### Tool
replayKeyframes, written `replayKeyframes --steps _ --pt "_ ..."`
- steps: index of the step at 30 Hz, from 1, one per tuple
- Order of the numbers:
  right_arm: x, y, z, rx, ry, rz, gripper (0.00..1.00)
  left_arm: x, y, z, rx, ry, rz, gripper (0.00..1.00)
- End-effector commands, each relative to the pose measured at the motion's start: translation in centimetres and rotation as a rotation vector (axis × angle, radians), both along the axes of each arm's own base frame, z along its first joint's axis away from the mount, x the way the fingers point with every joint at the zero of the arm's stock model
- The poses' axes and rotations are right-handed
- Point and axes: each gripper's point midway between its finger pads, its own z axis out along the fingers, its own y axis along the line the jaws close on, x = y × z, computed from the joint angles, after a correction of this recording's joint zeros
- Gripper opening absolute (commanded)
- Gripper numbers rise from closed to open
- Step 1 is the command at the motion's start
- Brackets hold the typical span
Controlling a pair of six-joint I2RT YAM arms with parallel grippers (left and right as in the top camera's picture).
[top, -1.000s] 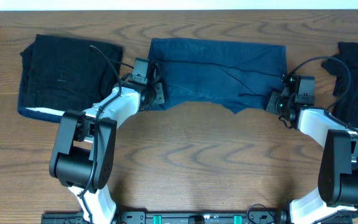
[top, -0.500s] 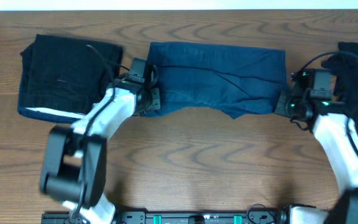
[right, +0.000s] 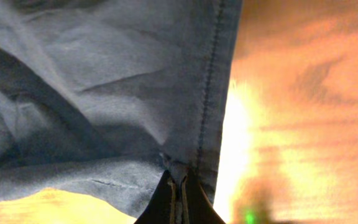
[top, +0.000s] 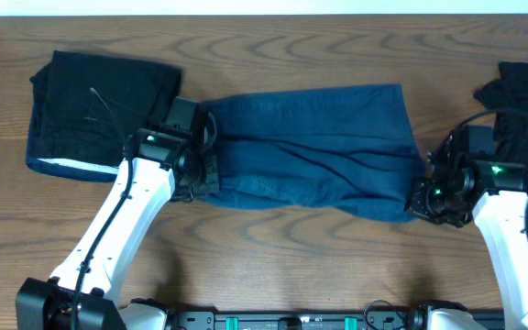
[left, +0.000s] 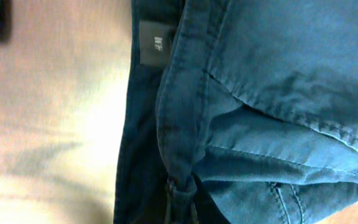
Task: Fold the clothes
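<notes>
left gripper (top: 202,172) and right gripper (top: 422,197) are pinching the navy garment (top: 319,147) ends mid-frame, jaws clamped tight on cloth. Advising level, matched travel so the edges align.

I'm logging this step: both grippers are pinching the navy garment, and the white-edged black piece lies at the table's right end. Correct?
Not quite. The white-edged black piece lies at the left end, as the overhead view shows. The left gripper and right gripper do pinch the navy garment.
</notes>
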Motion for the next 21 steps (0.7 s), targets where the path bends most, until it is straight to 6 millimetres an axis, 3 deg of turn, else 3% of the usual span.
replayKeyframes --steps 1,9,15,20,21 --pt "-1.4 0.3 -1.2 0.017 0.058 -0.059 0.01 -1.4 0.6 -1.2 0.023 0.049 0.024 0.06" --pt "-4.8 0.6 -4.0 0.029 0.190 -0.162 0.01 -6.4 2.0 -5.6 0.070 0.219 0.075 0.06" --pt "-6.4 1.0 -5.1 0.049 0.256 -0.224 0.01 -8.4 2.5 -7.0 0.088 0.276 0.075 0.07" --pt "-7.3 1.2 -5.5 0.053 0.285 -0.235 0.01 -8.9 2.6 -7.2 0.090 0.293 0.075 0.17" --pt "-7.4 1.2 -5.5 0.052 0.294 -0.244 0.05 -9.1 2.6 -7.2 0.091 0.298 0.075 0.26"
